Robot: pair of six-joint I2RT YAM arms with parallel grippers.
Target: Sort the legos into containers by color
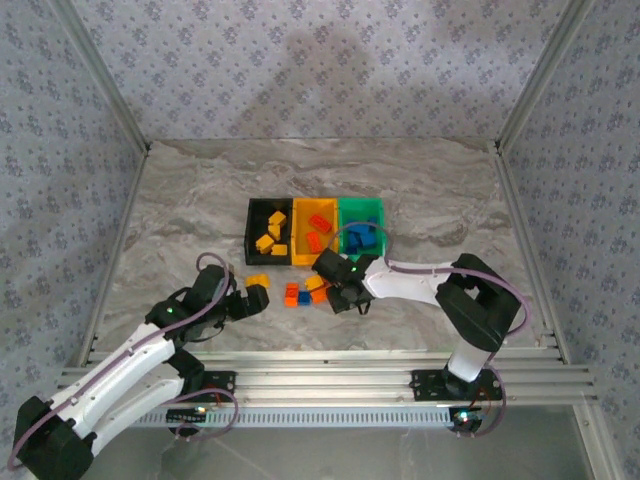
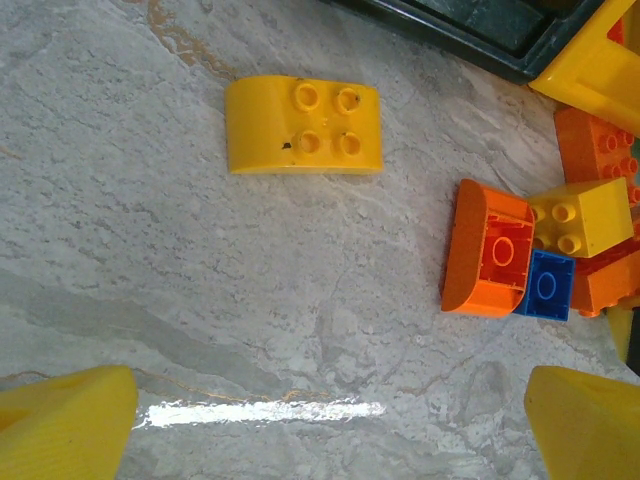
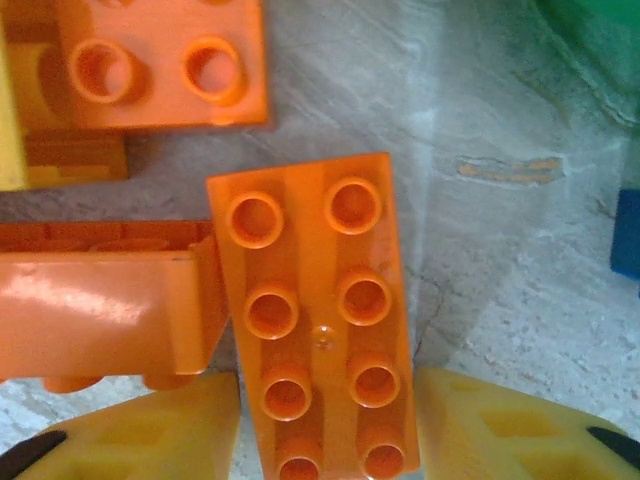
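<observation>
The containers stand in a joined row mid-table: black (image 1: 250,232) with yellow legos, yellow (image 1: 301,214) with orange ones, green (image 1: 360,204) with blue ones. Several loose legos (image 1: 303,292) lie just in front of them. My right gripper (image 1: 338,290) (image 3: 325,430) is low over a long orange brick (image 3: 310,300) that lies flat on the table. Its yellow fingers (image 3: 500,430) straddle the brick closely, and a thin strip of table shows on the left side. My left gripper (image 1: 252,298) (image 2: 330,430) is wide open over bare table, just short of a curved yellow brick (image 2: 300,125).
To the right in the left wrist view lie an orange brick on its side (image 2: 490,250), a yellow brick (image 2: 580,215) and a small blue one (image 2: 548,285). More orange bricks (image 3: 160,60) crowd the long brick's left side. Metal rails (image 1: 320,365) edge the table.
</observation>
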